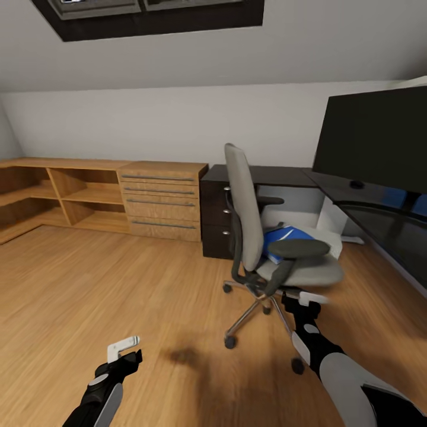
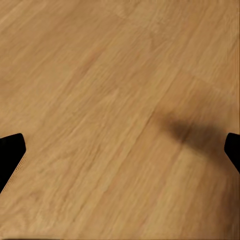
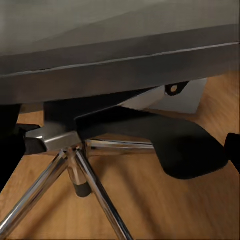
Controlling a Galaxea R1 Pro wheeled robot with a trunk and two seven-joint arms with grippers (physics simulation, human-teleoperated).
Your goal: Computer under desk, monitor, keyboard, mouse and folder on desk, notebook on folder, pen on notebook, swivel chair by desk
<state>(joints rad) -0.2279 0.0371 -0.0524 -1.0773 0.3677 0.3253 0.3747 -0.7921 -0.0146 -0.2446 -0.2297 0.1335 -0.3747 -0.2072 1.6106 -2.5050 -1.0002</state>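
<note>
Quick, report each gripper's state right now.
Left gripper: open, empty, over the wooden floor.
Right gripper: open, empty, close under the swivel chair seat.

Bare wood floor (image 1: 118, 284) lay open around the left hand (image 1: 121, 350). The swivel chair (image 1: 267, 237) blocked the way ahead of the right hand (image 1: 303, 299), whose fingers sat just under its seat, above the chrome star base (image 3: 75, 165).
</note>
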